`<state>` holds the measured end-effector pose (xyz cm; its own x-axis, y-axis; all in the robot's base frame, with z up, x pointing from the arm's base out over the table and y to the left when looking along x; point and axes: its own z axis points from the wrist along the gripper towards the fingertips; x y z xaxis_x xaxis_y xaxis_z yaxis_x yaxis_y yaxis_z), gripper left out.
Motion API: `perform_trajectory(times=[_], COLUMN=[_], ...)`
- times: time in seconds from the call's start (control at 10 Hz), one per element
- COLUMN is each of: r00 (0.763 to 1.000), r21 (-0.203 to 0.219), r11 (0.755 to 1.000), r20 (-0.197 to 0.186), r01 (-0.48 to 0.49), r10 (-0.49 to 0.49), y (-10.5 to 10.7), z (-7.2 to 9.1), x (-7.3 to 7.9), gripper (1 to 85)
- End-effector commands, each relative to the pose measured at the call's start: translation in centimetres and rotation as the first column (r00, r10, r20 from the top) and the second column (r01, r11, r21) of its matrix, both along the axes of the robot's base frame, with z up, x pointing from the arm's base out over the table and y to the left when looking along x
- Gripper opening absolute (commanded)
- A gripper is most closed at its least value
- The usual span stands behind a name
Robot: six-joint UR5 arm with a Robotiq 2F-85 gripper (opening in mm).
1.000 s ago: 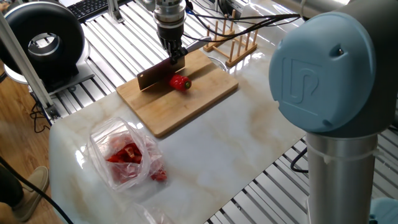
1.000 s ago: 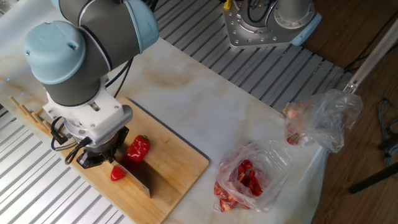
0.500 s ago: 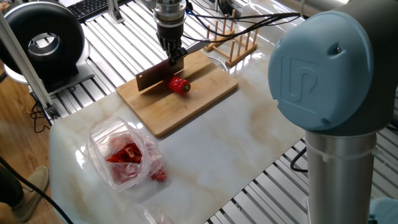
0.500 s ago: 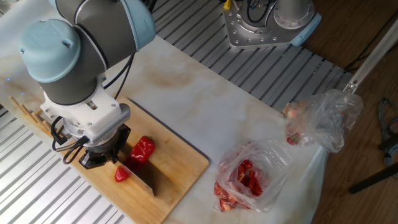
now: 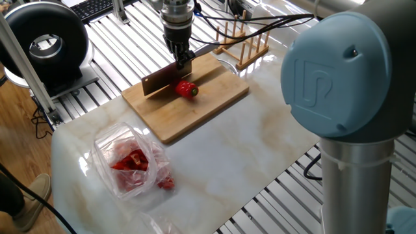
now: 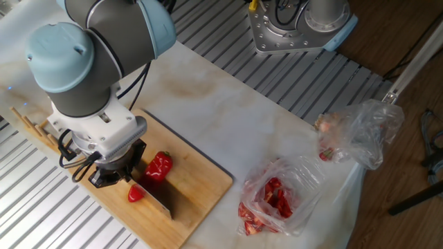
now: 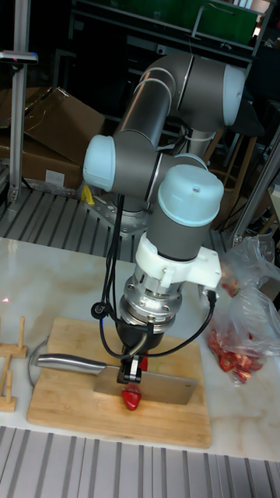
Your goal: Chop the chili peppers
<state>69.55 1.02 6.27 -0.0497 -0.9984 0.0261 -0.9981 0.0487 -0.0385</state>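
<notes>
**Chopping under way: cleaver down on the board, chili not yet split in two**

Holding a cleaver point(image 6: 154, 194), the gripper point(image 6: 114, 171) is clenched on the knife near where handle meets blade; blade stands on edge on the cutting board point(image 6: 201, 183); the other fixed view shows this best.

Left to right in that view: a wooden rack point(image 6: 28, 124) at the far left edge of the tabletop point(image 6: 277, 131); then the gripper over the board; a small part of the red chili on the near side of the blade; the larger part of the chili on the far side, touching or just beside the blade; well apart to the right, a clear plastic bag point(image 6: 277, 197) with red pieces; another crumpled bag point(image 6: 360, 135) beyond it.

Step in hand, as I judge it: mid-chop, first cut not yet through, the larger part not yet sliced.

Next move calls for: pressing the blade straight down to finish the cut; the chili is round and glossy, so it may roll or skid.
</notes>
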Motion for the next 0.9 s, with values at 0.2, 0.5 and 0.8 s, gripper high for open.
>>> perform_trajectory(times=[0.2, 0.5, 0.8], r00=[1.0, 1.0, 1.0], r21=[-0.037, -0.045, -0.031], r11=[0.999, 0.999, 0.999], r20=[0.012, 0.009, 0.004], r01=[0.01, 0.015, 0.011], r10=[-0.01, -0.015, -0.011], y=[-1.0, -1.5, -1.9], z=[0.3, 0.2, 0.0], x=[0.1, 0.1, -0.2], gripper=[1.3, 1.3, 1.3])
